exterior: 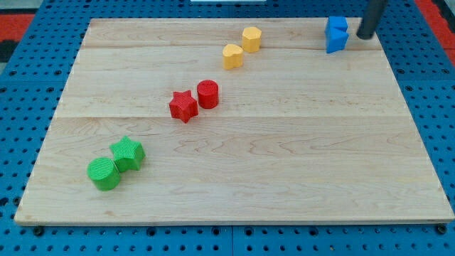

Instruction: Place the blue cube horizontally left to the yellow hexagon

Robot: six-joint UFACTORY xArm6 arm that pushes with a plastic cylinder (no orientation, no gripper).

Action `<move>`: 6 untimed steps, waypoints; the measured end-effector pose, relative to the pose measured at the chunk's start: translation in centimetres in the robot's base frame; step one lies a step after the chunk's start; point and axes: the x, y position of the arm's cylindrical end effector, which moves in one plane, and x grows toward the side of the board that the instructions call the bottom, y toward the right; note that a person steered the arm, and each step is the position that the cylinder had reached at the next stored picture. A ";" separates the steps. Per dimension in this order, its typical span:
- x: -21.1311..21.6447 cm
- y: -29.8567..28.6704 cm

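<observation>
Two blue blocks sit together at the board's top right. The upper one looks like the blue cube. The lower one touches it, and its shape is unclear. The yellow hexagon sits at the top centre, well to the left of the blue pair. My tip is just right of the blue blocks with a small gap, and the rod rises out of the view's top.
A yellow heart sits just below and left of the hexagon. A red cylinder and a red star are at mid-board. A green star and a green cylinder are at bottom left. The wooden board lies on a blue pegboard.
</observation>
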 end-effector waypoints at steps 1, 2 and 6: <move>-0.4 -7.1; -0.4 -13.1; 0.6 -26.2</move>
